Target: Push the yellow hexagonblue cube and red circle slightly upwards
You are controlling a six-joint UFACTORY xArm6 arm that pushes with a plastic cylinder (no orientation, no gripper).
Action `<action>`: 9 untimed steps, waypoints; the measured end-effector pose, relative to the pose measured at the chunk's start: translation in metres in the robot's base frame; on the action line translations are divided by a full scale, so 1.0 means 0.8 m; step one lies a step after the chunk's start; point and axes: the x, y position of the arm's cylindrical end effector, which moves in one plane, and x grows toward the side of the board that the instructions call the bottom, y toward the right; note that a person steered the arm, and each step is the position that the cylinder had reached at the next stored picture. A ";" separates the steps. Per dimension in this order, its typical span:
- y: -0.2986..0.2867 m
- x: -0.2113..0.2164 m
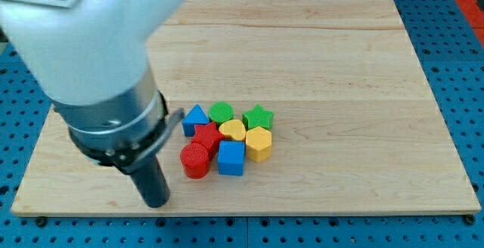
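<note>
Moving at the lower left of red circle [195, 160] — my tip [156, 202], bare rod, no pincer, nothing held.

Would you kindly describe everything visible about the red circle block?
The red circle is a short upright cylinder with a ribbed, plastic-looking top, standing on the wooden board at the cluster's lower left corner. The blue cube sits just off its right side; the red star touches it from above. My tip lies to its lower left, apart.
</note>
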 end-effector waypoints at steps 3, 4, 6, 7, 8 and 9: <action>0.055 -0.005; 0.044 -0.005; 0.043 -0.021; 0.044 -0.023; 0.049 -0.023; 0.057 -0.018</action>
